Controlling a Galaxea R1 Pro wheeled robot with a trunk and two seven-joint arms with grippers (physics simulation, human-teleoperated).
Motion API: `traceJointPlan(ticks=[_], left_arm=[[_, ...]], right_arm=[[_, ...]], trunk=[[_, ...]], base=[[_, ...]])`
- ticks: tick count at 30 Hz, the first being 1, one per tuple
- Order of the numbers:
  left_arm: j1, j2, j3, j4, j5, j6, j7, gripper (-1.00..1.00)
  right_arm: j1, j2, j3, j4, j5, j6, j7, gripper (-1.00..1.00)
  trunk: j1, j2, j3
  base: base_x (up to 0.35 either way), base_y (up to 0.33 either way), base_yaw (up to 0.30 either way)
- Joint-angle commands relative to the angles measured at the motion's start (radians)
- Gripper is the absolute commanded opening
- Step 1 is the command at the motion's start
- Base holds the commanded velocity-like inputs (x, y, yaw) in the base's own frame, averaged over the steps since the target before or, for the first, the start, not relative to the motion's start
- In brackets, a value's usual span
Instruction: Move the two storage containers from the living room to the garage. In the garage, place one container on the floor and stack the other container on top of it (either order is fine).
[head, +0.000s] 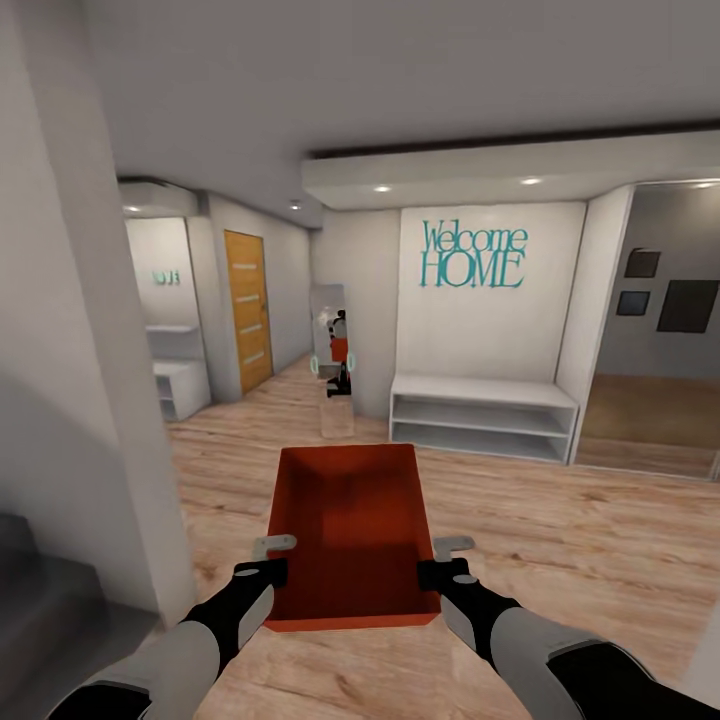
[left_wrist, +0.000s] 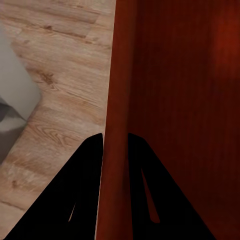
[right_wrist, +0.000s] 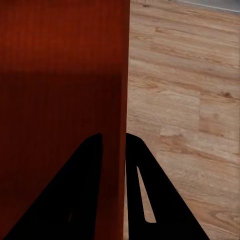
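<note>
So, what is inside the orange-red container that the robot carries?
The storage container looks empty: the head view shows only its bare red floor and inner walls. The near wall hides a strip of the floor just behind it. Both grippers, left and right, clamp its side walls.

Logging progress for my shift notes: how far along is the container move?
One storage container is picked up, its side walls pinched by the left gripper and right gripper. It is being carried over a wood-plank floor in a hallway. Reaching the garage, the second container and stacking remain.
</note>
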Motion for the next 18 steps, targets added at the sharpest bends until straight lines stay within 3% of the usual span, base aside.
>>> traceJointPlan(ticks=[1,18], left_arm=[[-0.001,0.052,0.082,-0.004,-0.007,0.008,0.013,-1.00],[-0.001,0.053,0.082,-0.004,-0.007,0.008,0.013,-1.00]], right_arm=[[0.000,0.001,-0.025,0.000,-0.003,-0.002,-0.002,-1.00],[0.000,0.001,-0.025,0.000,-0.003,-0.001,-0.002,-1.00]], trunk=[[0.001,-0.001,0.000],[0.001,-0.001,0.000]], base=[[0.325,0.000,0.000],[0.325,0.000,0.000]])
